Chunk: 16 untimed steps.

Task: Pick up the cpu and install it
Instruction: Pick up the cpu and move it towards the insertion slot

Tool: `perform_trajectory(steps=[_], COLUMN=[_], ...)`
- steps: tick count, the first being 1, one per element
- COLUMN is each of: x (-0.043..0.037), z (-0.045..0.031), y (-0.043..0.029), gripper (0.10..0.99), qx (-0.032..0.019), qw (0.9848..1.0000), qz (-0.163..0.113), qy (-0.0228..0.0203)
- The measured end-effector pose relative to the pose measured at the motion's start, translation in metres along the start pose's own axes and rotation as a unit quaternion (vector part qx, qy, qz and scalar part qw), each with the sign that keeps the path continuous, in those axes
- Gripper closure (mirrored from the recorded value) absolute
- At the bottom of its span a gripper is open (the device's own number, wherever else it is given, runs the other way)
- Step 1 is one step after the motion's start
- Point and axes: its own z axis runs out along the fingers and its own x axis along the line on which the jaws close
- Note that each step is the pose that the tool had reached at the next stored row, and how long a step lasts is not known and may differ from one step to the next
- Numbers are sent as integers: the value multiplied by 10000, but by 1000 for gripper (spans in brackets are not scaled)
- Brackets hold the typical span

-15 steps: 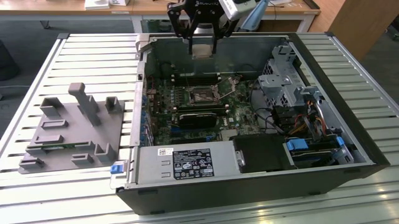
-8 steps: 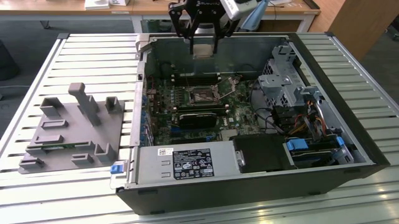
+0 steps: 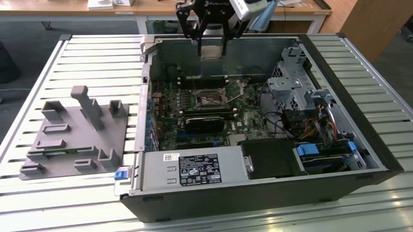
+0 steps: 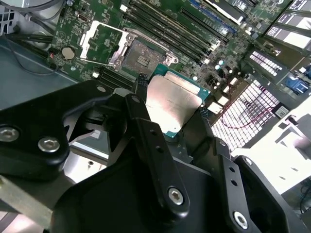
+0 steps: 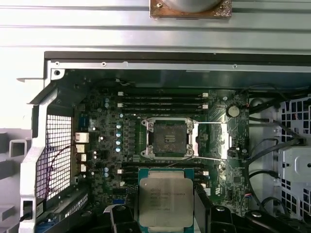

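The cpu (image 5: 165,201), a flat square chip with a silvery top and pale green rim, is held by its edges between my gripper's black fingers (image 4: 140,83). In the exterior view my gripper (image 3: 212,52) hangs above the back part of the open computer case with the cpu (image 3: 212,48) in it. The motherboard's square socket (image 5: 167,138) lies below, uncovered, its metal load plate (image 5: 212,141) swung open to one side. In the second wrist view the cpu (image 4: 175,101) sits above and short of the socket (image 4: 143,58), apart from it.
A grey fixture tray (image 3: 71,140) with upright pegs stands at the exterior view's left on the slatted table. Inside the case are memory slots (image 5: 163,99), a power supply (image 3: 187,169), a drive cage (image 3: 293,87) and loose cables (image 3: 284,123).
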Motion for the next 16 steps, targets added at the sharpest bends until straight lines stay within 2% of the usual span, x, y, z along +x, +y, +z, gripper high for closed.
perform_trajectory(steps=[9, 16], x=[-30, -64], z=[3, 12], y=[37, 97], gripper=[545, 545], qx=[0, 0], qw=[10000, 10000], qz=[1, 0], qy=[0, 0])
